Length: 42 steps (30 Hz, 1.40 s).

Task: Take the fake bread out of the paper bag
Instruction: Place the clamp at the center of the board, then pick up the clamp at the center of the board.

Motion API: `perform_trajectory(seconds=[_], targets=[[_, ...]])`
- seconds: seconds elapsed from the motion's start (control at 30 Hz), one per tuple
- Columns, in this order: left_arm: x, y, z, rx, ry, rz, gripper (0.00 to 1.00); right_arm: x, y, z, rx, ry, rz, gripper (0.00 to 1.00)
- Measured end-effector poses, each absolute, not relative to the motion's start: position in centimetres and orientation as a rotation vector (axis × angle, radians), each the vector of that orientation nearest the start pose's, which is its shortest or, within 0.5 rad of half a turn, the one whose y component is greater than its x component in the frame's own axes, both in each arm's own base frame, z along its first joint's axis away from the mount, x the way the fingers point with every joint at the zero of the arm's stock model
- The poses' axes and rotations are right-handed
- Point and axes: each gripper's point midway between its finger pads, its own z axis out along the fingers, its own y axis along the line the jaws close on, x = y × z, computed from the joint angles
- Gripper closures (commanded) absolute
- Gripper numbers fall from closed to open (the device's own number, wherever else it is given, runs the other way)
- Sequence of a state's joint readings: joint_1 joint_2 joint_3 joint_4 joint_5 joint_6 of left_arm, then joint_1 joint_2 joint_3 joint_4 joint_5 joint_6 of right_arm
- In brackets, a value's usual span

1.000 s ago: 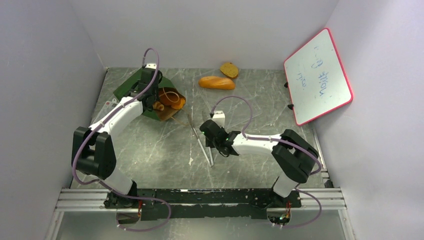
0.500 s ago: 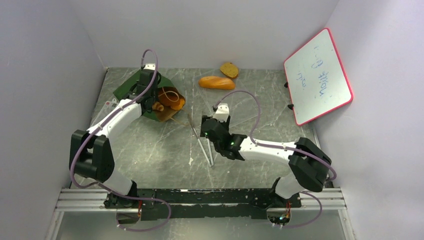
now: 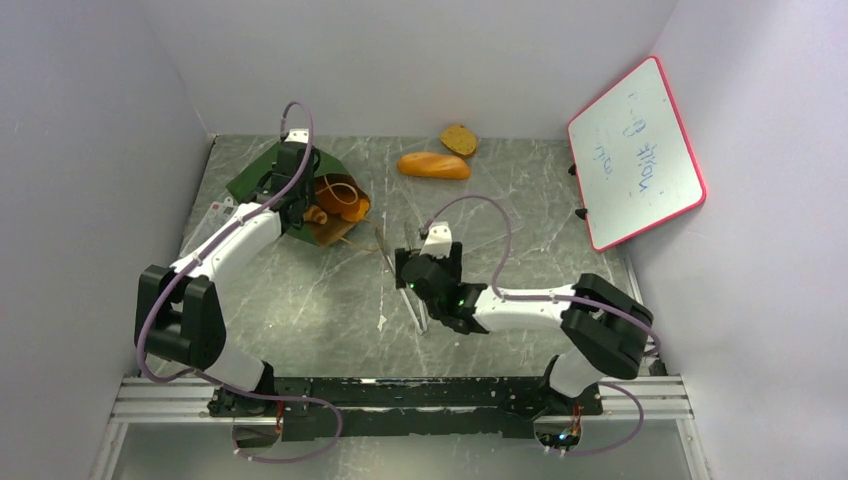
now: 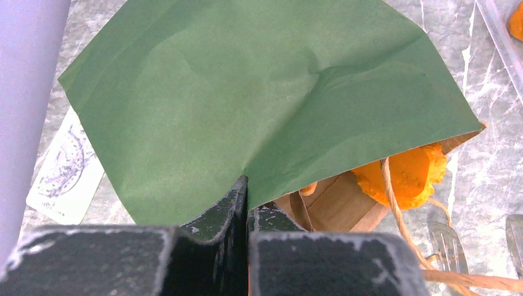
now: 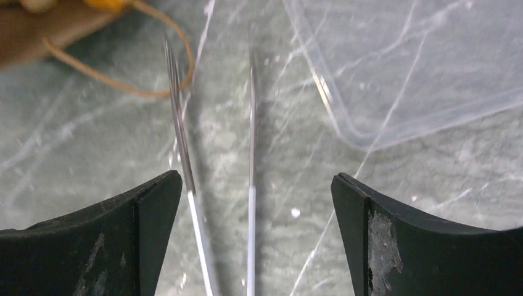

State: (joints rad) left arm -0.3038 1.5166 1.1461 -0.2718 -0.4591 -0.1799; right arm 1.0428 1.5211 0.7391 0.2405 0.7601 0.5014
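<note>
The dark green paper bag (image 3: 262,176) lies on its side at the far left, its brown mouth facing right. Orange fake bread (image 3: 341,196) shows in the mouth, also seen as orange bread (image 4: 408,175) under the bag's (image 4: 247,92) upper flap. My left gripper (image 4: 247,188) is shut on the bag's green edge beside the mouth. An oblong loaf (image 3: 433,165) and a brown speckled slice (image 3: 459,139) lie on the table at the back. My right gripper (image 5: 256,185) stands wide open over the silver tweezers (image 5: 250,154), touching nothing.
The bag's tan cord handle (image 4: 395,203) trails out of its mouth onto the table. A clear plastic container (image 5: 401,74) sits just right of the tweezers. A pink-framed whiteboard (image 3: 636,152) leans on the right wall. A white card (image 4: 65,172) lies left of the bag.
My right gripper has opened wide and its arm has shifted over the tweezers, which lie on the table. The left gripper and the bag have stayed put.
</note>
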Motion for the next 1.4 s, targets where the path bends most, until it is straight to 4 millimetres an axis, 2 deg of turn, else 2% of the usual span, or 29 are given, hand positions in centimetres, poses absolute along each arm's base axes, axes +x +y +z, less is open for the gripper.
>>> perform_trajectory(seconds=[0.17,0.27,0.47,0.8,0.9,1.0,1.07,1.13,1.23,1.4], targets=[[42.1,-5.9,17.3,-0.114,2.137,0.217,0.93,25.9,29.2,6.8,-0.204,1.999,0.155,0.05],[42.1,-6.1,17.3,-0.109,2.134,0.202,0.93,24.8,29.7,5.8,-0.229,2.008,0.149,0.07],[42.2,-6.4,17.3,-0.094,2.137,0.181,0.93,24.3,29.0,4.2,-0.23,2.02,0.127,0.09],[42.2,-6.7,17.2,-0.087,2.139,0.167,0.93,23.5,29.7,2.6,-0.293,2.028,0.112,0.1],[42.1,-6.7,16.9,-0.082,2.143,0.161,0.93,23.5,29.8,2.3,-0.297,2.03,0.113,0.16],[42.1,-6.8,16.8,-0.081,2.144,0.157,0.93,23.5,29.9,1.8,-0.304,2.032,0.108,0.27],[42.1,-6.8,16.7,-0.081,2.143,0.155,0.93,23.6,30.2,1.7,-0.301,2.026,0.12,0.29],[42.1,-6.9,16.7,-0.079,2.144,0.152,0.93,23.7,30.5,1.7,-0.304,2.019,0.124,0.38],[42.1,-6.9,16.7,-0.077,2.144,0.148,0.93,24.0,31.2,1.6,-0.309,2.007,0.133,0.6],[42.1,-7.1,16.6,-0.073,2.146,0.14,0.93,24.0,31.8,1.6,-0.322,2.002,0.155,0.73]])
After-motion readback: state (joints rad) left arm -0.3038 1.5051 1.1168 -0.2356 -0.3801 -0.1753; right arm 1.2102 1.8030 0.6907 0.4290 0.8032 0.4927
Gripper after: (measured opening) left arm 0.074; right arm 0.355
